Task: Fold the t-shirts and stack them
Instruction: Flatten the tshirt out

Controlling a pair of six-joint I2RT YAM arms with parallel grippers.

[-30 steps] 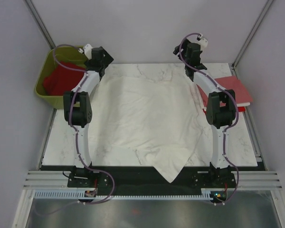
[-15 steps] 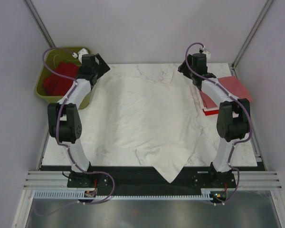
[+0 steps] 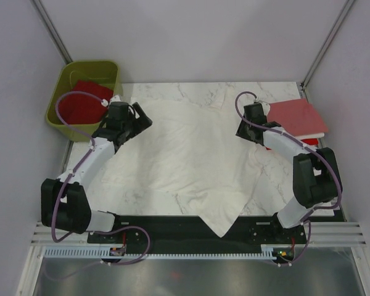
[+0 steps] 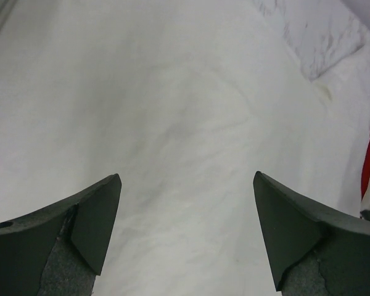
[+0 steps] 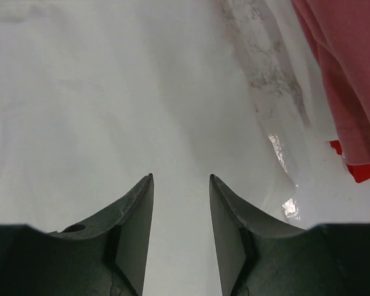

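Two pincers hang over one spread shirt. Our left pincer (image 3: 137, 121) stands spread wide and holds nothing, its tips well above the left part of the white shirt (image 3: 191, 154). Our right pincer (image 3: 242, 129) is about half spread, with a narrow gap between the jaws, at the same shirt's right side. The cloth seen through that gap looks flat, so we judge nothing is pinched, though we cannot tell whether the tips touch it.

Outward from both, the white shirt lies unfolded and rumpled across the middle of the counter (image 3: 296, 185), one corner drooping over the near edge. At the counter's far right a pink shirt (image 3: 296, 116) lies folded flat, with a white and a red shirt (image 5: 357, 169) showing just beneath it. We take that for the stack begun. Off the counter's far left corner a tub (image 3: 52, 111) holds more red cloth (image 3: 80, 108).

We judge the task partly through. Three shirts seem folded and stacked, the spread white one is not yet folded, and at least one more waits in the tub.
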